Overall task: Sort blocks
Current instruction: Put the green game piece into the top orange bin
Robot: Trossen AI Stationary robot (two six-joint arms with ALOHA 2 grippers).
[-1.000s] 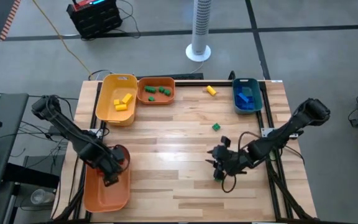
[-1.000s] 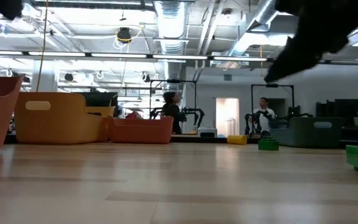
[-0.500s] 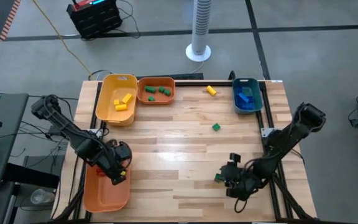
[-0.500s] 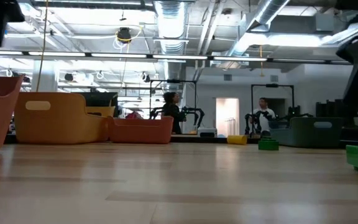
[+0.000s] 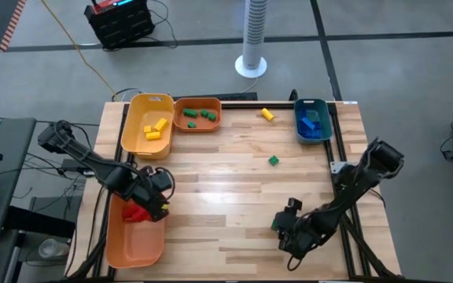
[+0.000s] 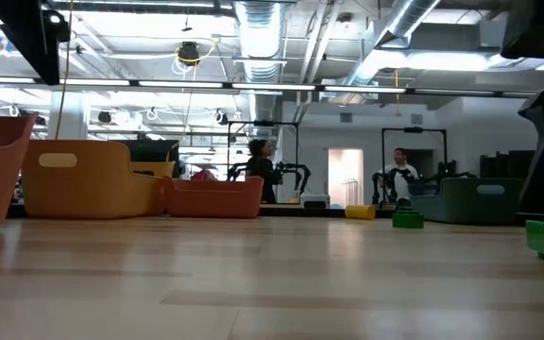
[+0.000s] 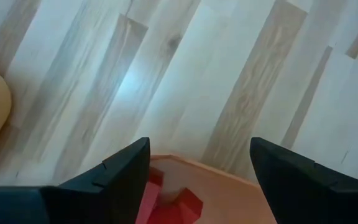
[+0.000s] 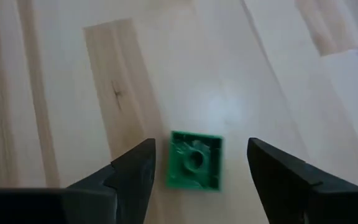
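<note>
Between the spread fingers of your right gripper point(image 8: 197, 180) lies a small green square plastic brick point(image 8: 195, 160), flat on the pale wooden table point(image 5: 234, 173) and touched by neither finger. You look to be at the pick-up step: drop straight down, keep the brick centred, then close on it. From there, the small orange plastic bin holding green bricks point(image 5: 197, 115) sits far across the table, beside the yellow plastic bin point(image 5: 147, 126); a second loose green brick point(image 5: 274, 160) and a yellow brick point(image 5: 267, 115) lie between, with the teal bin point(image 5: 313, 119) off to the side. Your left gripper point(image 7: 197, 180), fingers apart and empty, hangs over the rim of the large orange bin point(image 5: 134, 236), red bricks point(image 7: 166, 200) just below it.
</note>
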